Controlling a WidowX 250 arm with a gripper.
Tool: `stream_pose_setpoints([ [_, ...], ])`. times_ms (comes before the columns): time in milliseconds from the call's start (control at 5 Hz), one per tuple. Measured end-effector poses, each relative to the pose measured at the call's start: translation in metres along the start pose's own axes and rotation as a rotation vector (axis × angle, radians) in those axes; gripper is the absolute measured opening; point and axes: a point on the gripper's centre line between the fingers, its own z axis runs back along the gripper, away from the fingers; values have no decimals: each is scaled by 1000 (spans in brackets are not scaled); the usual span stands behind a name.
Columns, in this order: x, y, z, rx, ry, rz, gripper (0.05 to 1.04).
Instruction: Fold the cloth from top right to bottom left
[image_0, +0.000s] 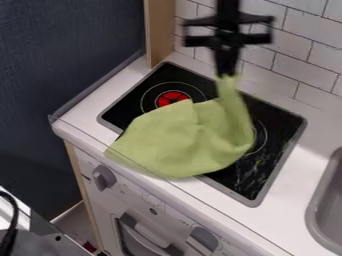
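From the camera view, I have the gripper (227, 75) over the back of the black stovetop (252, 186), its fingers clamped on a corner of the green cloth (177, 142). That corner is pulled up into a narrow twist; the rest lies rumpled across the stovetop, its lower left part over the white counter (87, 120). The red burner mark (171, 97) shows just beside the cloth's upper edge.

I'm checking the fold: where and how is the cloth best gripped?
I'd grip the cloth by its raised upper-right end, from above, as the gripper does: there it narrows to a thin strip, while the rest lies broad over the stove, likely harder to pinch.
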Motion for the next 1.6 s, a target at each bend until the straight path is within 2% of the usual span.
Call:
stream_pose_setpoints([
  [200,4,58,3,-43,14,94,52],
  [400,4,110,4,-7,52,168,52],
  [600,-6,145,-7,4,77,216,62],
  [800,-5,168,-26,-22,110,221,198],
  [1000,-4,164,-28,-17,136,137,462],
  [1200,-8,155,-26,-7,145,99,783],
  [1400,-20,145,-17,62,196,68,999],
  [1600,-5,125,-7,191,153,-21,1002],
])
